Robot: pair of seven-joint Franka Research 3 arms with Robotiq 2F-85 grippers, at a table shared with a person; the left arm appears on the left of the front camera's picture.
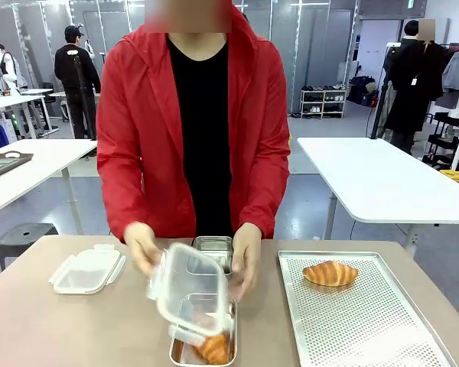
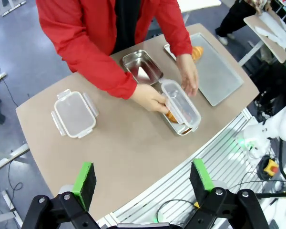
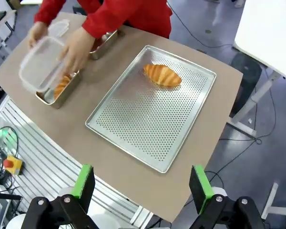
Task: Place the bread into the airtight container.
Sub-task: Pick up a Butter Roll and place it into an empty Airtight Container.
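Observation:
A croissant, the bread, lies in a metal airtight container at the table's near edge. The person's two hands hold a clear lid tilted over it. A second croissant rests on a perforated tray. My left gripper and right gripper hang open high above the table, with nothing between their fingers.
Another metal container stands just behind the first, close to the person. A spare clear lid lies on the table's left part. Bare tabletop stretches between that lid and the containers.

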